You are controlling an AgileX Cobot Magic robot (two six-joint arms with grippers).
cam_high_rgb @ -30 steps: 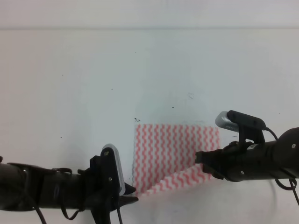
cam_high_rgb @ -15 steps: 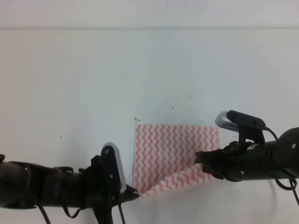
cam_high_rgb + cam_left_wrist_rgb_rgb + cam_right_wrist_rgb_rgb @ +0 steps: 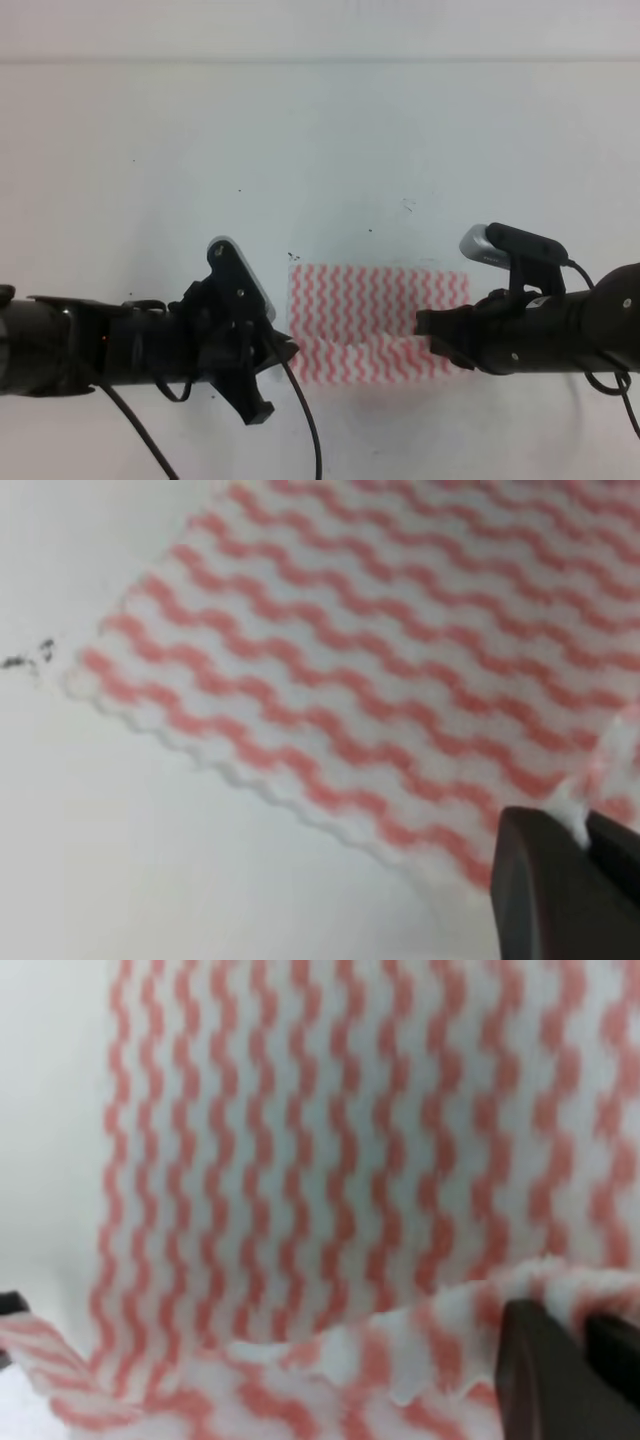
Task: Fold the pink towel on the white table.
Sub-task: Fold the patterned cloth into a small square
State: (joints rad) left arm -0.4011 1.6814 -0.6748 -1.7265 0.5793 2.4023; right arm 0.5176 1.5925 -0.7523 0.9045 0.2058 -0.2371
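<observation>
Cloth, thin and square with wavy pink-and-white stripes (image 3: 375,322), lies on the plain white counter (image 3: 150,170), its near edge lifted and doubled toward the far edge. Left hand (image 3: 287,349) and right hand (image 3: 424,327) each pinch a near corner, fingers clamped together.

No readable text, label, brand, number or sign shows in any view. The thin pink-and-white zigzag-striped cloth (image 3: 375,320) carries only its woven pattern, and the large plain white table (image 3: 180,150) shows just small dark specks, not lettering.
</observation>
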